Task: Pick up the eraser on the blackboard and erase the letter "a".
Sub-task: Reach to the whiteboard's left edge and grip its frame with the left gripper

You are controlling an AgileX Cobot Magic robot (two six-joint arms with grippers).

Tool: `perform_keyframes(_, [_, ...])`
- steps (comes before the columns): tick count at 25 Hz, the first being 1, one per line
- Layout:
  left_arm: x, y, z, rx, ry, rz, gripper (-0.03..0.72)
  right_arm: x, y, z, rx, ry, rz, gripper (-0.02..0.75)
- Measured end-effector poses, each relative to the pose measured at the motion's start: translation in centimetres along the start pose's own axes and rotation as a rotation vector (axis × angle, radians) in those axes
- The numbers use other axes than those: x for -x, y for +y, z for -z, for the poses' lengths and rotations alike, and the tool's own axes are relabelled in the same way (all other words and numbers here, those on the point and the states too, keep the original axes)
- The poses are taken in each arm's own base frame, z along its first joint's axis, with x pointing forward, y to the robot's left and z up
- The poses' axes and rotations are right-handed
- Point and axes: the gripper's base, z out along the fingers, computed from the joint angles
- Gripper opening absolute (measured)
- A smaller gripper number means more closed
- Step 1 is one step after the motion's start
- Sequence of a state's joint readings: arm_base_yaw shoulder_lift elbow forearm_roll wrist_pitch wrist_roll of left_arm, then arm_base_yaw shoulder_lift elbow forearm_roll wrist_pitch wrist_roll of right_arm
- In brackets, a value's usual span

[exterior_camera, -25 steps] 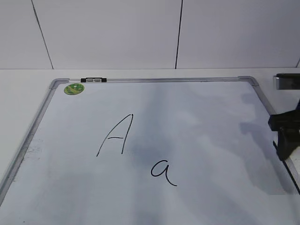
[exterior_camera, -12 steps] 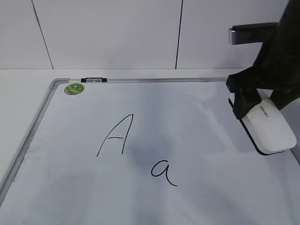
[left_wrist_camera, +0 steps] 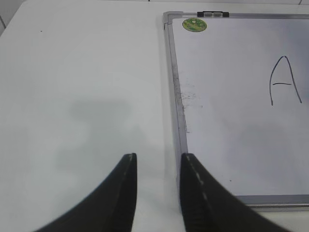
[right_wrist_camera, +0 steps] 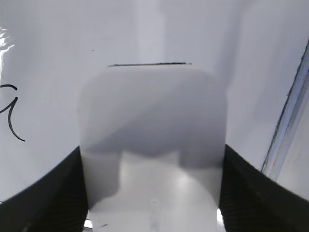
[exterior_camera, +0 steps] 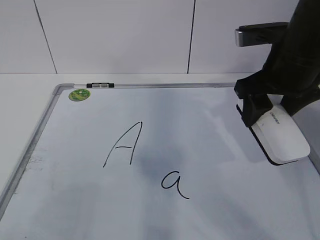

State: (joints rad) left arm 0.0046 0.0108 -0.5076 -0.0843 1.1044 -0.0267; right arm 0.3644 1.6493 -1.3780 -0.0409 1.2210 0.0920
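Observation:
The blackboard (exterior_camera: 210, 125) is a white dry-erase board with a silver frame. The small letter "a" (exterior_camera: 174, 184) is written in black low on it. My right gripper (exterior_camera: 262, 117) is shut on the white eraser (exterior_camera: 281, 137) and holds it over the board's right side, up and right of the "a". In the right wrist view the eraser (right_wrist_camera: 152, 140) fills the gap between the jaws (right_wrist_camera: 152, 193), and the tail of the "a" (right_wrist_camera: 12, 118) shows at the left edge. My left gripper (left_wrist_camera: 157, 162) is open and empty over the table, beside the board's left frame (left_wrist_camera: 175, 96).
A capital "A" (exterior_camera: 122, 144) is written left of the small "a". A green round sticker (exterior_camera: 79, 94) and a black clip (exterior_camera: 100, 85) sit at the board's far left corner. A white wall stands behind the table.
My right arm has come in from the right edge with the eraser, lifted it over the board, and shifted slightly left and up in the last half second.

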Motion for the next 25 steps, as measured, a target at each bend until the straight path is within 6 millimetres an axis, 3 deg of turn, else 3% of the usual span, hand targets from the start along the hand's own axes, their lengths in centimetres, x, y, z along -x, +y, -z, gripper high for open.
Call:
perform_keyframes(12, [0.3, -0.2, -0.3, -0.016, 0.026, 0.011, 0.235, 0.0, 0.4, 0.0, 0.038, 0.003, 0.000, 0.533])
perform_keyframes(21, [6.7, -0.9, -2.4, -0.059, 0.197, 0.062, 0.239, -0.1, 0.4, 0.0, 0.039, 0.005, 0.002, 0.533])
perform_keyframes(25, [9.3, -1.5, -4.5, -0.113, 0.240, 0.120, 0.239, 0.0, 0.4, 0.1, 0.039, 0.003, 0.004, 0.533])
